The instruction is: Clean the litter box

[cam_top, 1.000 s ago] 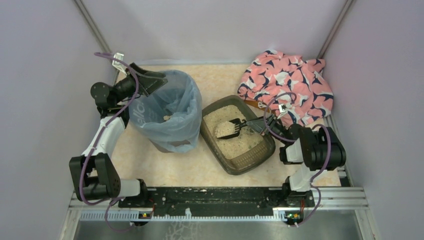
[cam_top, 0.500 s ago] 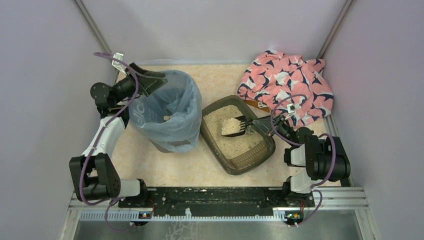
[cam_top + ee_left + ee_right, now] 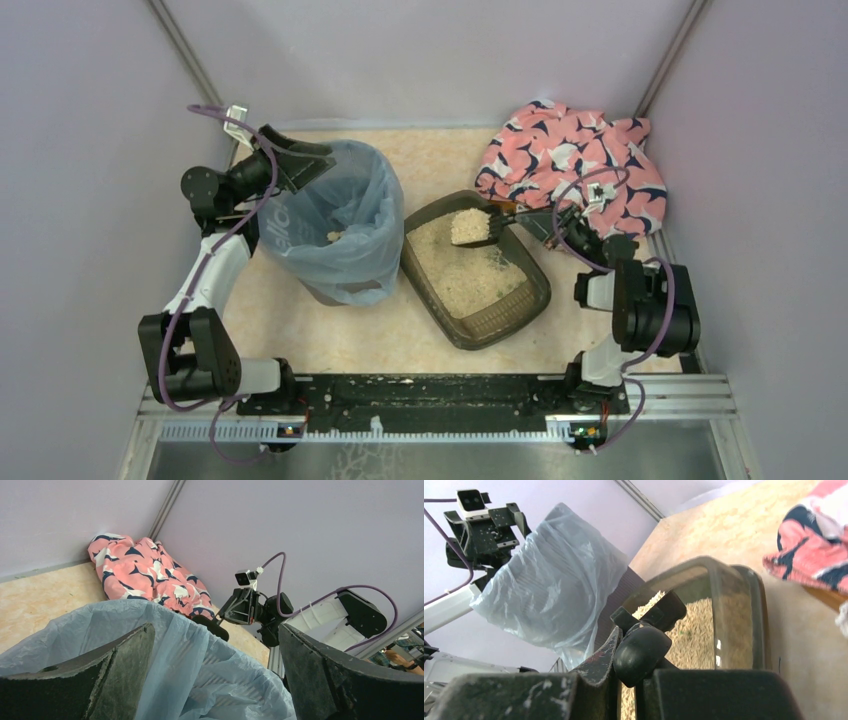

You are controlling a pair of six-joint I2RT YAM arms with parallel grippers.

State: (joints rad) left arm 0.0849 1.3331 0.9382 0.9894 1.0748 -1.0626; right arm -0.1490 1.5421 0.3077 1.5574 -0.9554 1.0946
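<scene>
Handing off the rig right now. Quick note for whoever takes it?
Left gripper: open, at the bin's far-left rim.
Right gripper: shut on the scoop's handle. The scoop is loaded with litter, above the far end of the litter box.
Done: one load scooped; a pale lump already lies in the bin.
Left: carry the load to the bin, dump, likely repeat.

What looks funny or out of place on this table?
A crumpled pink patterned cloth lies bunched in the far right corner, odd beside a litter-cleaning job. The litter box sits askew, turned at an angle to the edges of the table. Spilled litter would be hard to spot on that speckled beige surface.
</scene>
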